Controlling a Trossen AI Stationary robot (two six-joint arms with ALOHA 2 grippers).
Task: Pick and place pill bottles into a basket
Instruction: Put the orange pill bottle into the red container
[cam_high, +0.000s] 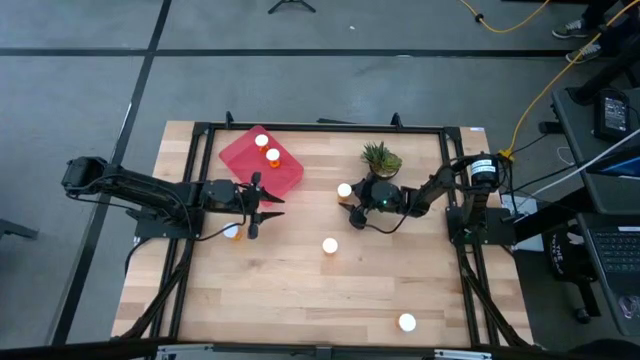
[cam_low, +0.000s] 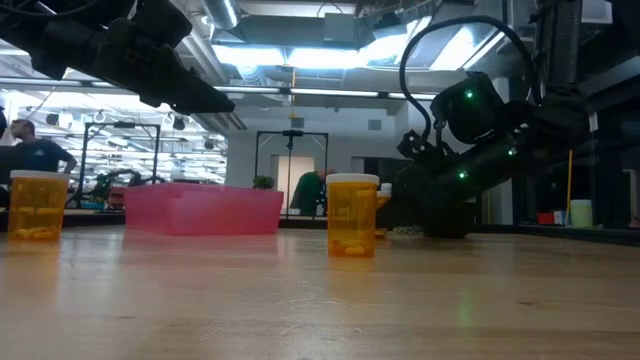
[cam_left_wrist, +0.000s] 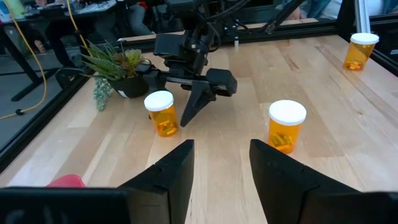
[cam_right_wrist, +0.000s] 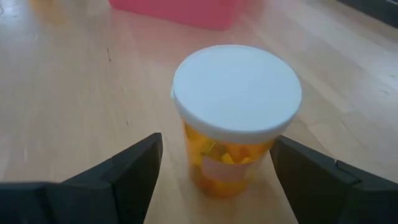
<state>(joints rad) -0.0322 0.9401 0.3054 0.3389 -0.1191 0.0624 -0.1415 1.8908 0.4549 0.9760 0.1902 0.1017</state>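
A pill bottle (cam_right_wrist: 236, 118) near the basket (cam_high: 243, 156) stands between the right gripper's (cam_right_wrist: 214, 171) spread, apparently untouching fingers.

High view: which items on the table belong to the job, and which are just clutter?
Job:
- basket, two pill bottles already in it
- bottle at the right claw, claw open around it
- bottle under the left claw
- loose bottles

Clutter:
- potted plant
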